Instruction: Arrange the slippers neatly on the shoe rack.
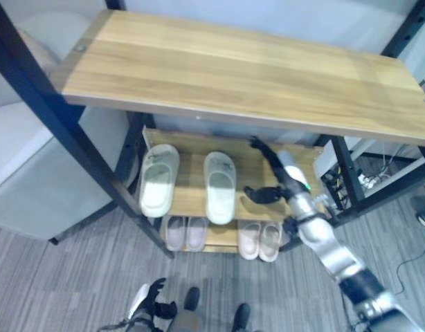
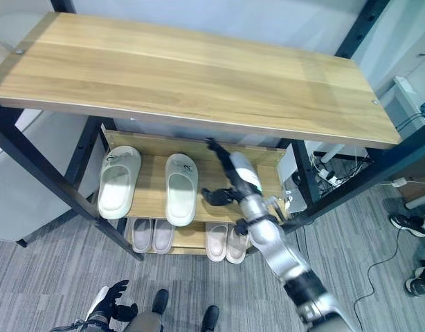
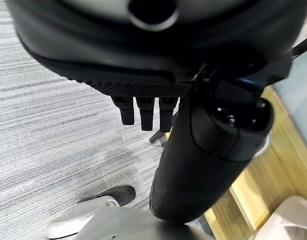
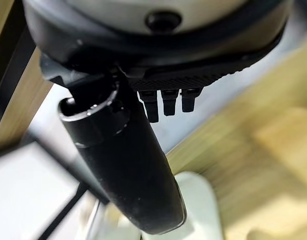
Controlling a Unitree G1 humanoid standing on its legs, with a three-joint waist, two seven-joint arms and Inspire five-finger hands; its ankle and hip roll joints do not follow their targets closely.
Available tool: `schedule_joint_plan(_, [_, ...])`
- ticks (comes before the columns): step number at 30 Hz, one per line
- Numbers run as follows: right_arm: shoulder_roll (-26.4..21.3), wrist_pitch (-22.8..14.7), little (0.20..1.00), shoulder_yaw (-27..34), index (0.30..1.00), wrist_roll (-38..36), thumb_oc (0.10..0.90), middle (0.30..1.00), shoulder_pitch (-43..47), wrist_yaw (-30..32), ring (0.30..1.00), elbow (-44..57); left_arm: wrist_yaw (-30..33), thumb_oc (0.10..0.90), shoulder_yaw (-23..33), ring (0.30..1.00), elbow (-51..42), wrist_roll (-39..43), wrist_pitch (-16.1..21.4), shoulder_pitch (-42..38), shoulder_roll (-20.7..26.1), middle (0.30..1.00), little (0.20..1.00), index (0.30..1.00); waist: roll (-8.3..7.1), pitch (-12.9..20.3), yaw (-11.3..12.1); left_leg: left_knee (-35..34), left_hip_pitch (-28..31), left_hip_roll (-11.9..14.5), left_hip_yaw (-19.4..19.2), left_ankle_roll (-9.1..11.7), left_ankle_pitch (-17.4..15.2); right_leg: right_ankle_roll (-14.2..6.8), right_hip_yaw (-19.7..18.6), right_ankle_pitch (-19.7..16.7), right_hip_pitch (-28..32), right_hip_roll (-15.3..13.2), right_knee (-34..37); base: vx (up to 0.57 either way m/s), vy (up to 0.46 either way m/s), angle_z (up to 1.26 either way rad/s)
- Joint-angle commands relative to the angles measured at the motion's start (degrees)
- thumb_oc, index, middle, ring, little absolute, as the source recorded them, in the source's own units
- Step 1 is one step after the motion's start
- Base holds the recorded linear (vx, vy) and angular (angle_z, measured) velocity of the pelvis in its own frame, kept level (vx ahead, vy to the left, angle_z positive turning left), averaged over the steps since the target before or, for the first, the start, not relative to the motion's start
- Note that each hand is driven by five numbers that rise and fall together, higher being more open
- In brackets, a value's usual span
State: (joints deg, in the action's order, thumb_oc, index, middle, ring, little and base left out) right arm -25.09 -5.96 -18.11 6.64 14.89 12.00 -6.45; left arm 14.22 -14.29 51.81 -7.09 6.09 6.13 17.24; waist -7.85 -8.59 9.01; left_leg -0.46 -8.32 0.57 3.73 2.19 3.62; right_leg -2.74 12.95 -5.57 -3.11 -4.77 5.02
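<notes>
We're reaching our right hand (image 2: 230, 181), fingers spread and holding nothing, over the wooden middle shelf (image 2: 211, 181) just beside the two pale green slippers (image 2: 181, 188), risking knocking the nearer one askew.

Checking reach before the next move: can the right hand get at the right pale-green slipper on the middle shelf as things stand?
Probably yes. The right hand is already under the top board, over the middle shelf, fingers open, just beside the right pale-green slipper. Nothing lies between them on the shelf.
</notes>
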Motion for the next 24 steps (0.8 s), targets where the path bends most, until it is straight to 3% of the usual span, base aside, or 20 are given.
schedule_joint_plan(1, [-0.3, -4.5, 0.9, 4.8, 0.9, -8.5, 0.8, 0.9, 0.8, -0.1, 0.9, 5.1, -0.8, 0.8, -2.4, 0.9, 3.4, 0.1, 0.9, -0.8, -2.2, 0.9, 0.9, 0.9, 1.35, 2.7, -0.8, -4.4, 5.1, 0.9, -0.2, -0.1, -4.0, -4.9, 1.3, 5.9, 2.6, -1.9, -1.6, 0.0, 0.004, -0.12])
schedule_joint_plan(6, [2.6, -4.2, 0.9, 4.2, 0.9, -15.7, 0.8, 0.9, -3.5, -2.7, 0.9, 2.5, -1.1, 0.8, -2.6, 0.9, 2.8, 0.6, 0.6, -0.5, -2.3, 0.9, 0.9, 0.9, 2.02, 2.7, -1.5, -4.5, 5.3, 0.9, -0.7, 0.0, -4.0, -4.8, 1.1, 5.8, 2.6, -1.7, -1.5, 0.0, 0.015, -0.09])
schedule_joint_plan(16, [4.9, -3.6, 0.9, 0.5, 0.9, -15.6, 0.8, 0.9, -0.6, -2.8, 0.9, -3.2, -0.8, 0.8, -3.2, 0.9, 3.1, 0.7, 0.7, -0.5, -2.2, 0.9, 0.9, 0.9, 1.8, 2.1, -0.8, -4.5, 5.0, 1.0, -0.3, 0.1, -3.8, -4.7, 1.3, 5.8, 2.4, -1.7, -1.5, 0.0, 0.006, 0.01])
schedule_joint_plan(24, [7.6, -2.7, 0.9, -2.5, 0.9, -13.1, 0.8, 0.9, 3.8, -1.8, 0.9, -9.5, 0.0, 0.8, -3.0, 0.9, 3.8, 1.0, 0.8, -0.8, -1.6, 0.9, 0.9, 0.9, 1.07, 0.9, 1.6, -4.2, 3.9, 0.7, 0.9, -0.1, -3.5, -4.8, 2.5, 5.9, 2.0, -2.0, -1.9, -0.01, 0.002, 0.05])
